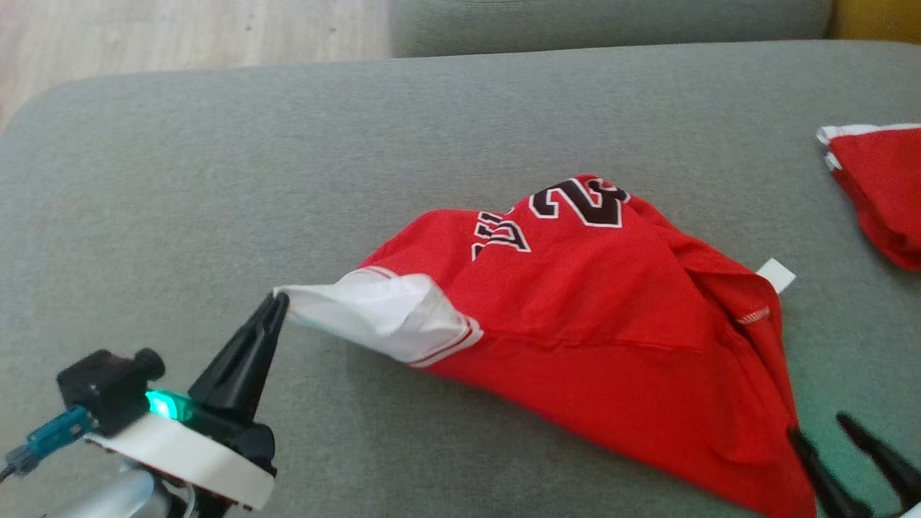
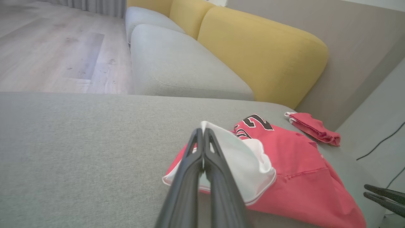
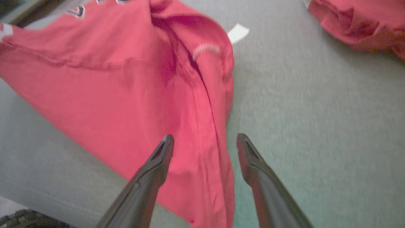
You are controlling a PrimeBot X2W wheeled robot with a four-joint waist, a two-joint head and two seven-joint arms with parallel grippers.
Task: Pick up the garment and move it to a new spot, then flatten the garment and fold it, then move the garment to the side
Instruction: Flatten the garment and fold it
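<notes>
The garment (image 1: 597,316) is a red jersey with black-and-white lettering and a white sleeve, lying crumpled on the grey sofa seat (image 1: 216,180). My left gripper (image 1: 277,302) is shut on the tip of that white sleeve, pulling it out to the left; the same pinch shows in the left wrist view (image 2: 202,133) with the garment (image 2: 300,164) beyond. At the lower right my right gripper (image 1: 817,424) stands open, its two fingers straddling the garment's near edge. In the right wrist view the right gripper (image 3: 205,141) is spread over the red cloth (image 3: 110,95), gripping nothing.
A second red garment (image 1: 881,187) lies folded at the sofa's right edge, also in the wrist views (image 2: 314,126) (image 3: 364,22). A yellow backrest cushion (image 2: 259,53) rises behind the seat. Wooden floor (image 1: 144,36) lies beyond the sofa's far left.
</notes>
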